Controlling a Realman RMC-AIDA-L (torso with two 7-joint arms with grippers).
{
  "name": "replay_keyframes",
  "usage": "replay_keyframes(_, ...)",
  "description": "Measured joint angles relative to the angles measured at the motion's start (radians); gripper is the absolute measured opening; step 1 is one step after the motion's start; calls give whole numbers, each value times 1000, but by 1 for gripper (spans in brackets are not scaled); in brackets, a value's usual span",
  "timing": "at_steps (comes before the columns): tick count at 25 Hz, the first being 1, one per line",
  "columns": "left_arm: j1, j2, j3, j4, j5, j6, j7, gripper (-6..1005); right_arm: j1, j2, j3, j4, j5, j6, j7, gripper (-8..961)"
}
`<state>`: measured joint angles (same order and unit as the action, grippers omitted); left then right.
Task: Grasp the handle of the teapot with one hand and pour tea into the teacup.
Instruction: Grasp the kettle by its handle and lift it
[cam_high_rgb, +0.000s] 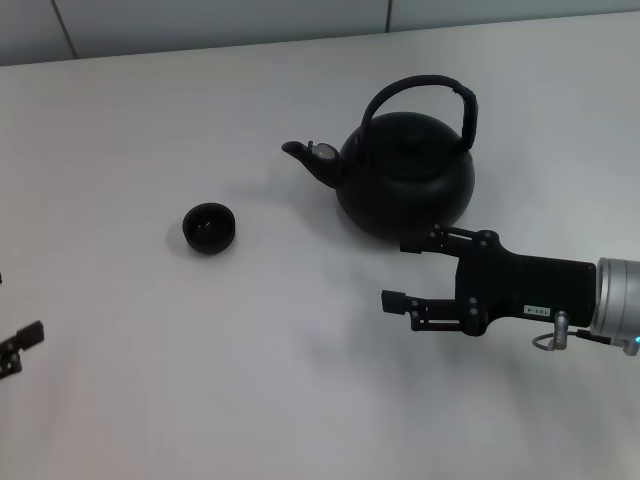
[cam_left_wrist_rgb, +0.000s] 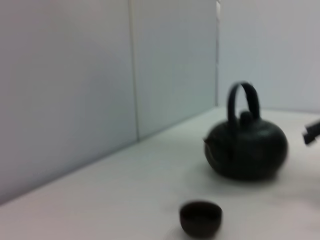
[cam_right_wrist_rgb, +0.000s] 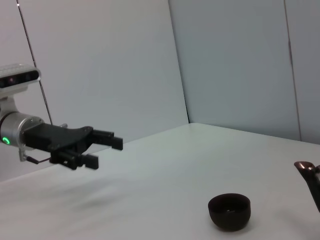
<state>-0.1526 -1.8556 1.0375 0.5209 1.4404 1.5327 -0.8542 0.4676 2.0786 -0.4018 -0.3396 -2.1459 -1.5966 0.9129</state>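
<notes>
**Teapot and teacup before the grasp: right gripper open beside the pot**

Teapot (cam_high_rgb: 405, 175) stands upright on the white table (cam_high_rgb: 300, 380), at about 1 o'clock from the table's centre in the head view, its short spout (cam_high_rgb: 300, 153) pointing toward 9 o'clock. One teapot, one teacup and two grippers are in view. The teacup (cam_high_rgb: 209, 227) sits at about 9 o'clock from the pot, well apart from it, upright and apparently empty, though its dark inside is hard to read.

The right gripper (cam_high_rgb: 400, 272) lies at about 5 o'clock from the pot, near its lower wall but not touching it. Its two fingers are spread wide and hold nothing. The left gripper (cam_right_wrist_rgb: 105, 149) hangs above the table at the far 8 o'clock edge of the head view, well apart from both objects; its fingers stand apart and empty, as the right wrist view shows.

Handling, as a judgement: the pot looks rigid and fairly heavy, likely heavier still if filled, with a matte surface that should not be slippery. The arched handle (cam_high_rgb: 420, 95) rises over the knobbed lid (cam_high_rgb: 408, 140); the thicker padded stretch along its top is the natural place to take hold, since a grip there keeps the body hanging level and lets it tip toward the spout. The teacup is small and light, easily knocked or shifted, and probably breakable.
</notes>
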Motion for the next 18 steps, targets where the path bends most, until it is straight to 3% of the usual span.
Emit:
replay_keyframes(12,-8,-2,-56,14,74,-9,3,794,-12,1,0,50,34,30,-62,825)
replay_keyframes(18,-9,-9,-77,20,75,-11,9,793,-68,4,0,195,247,34,-307,824)
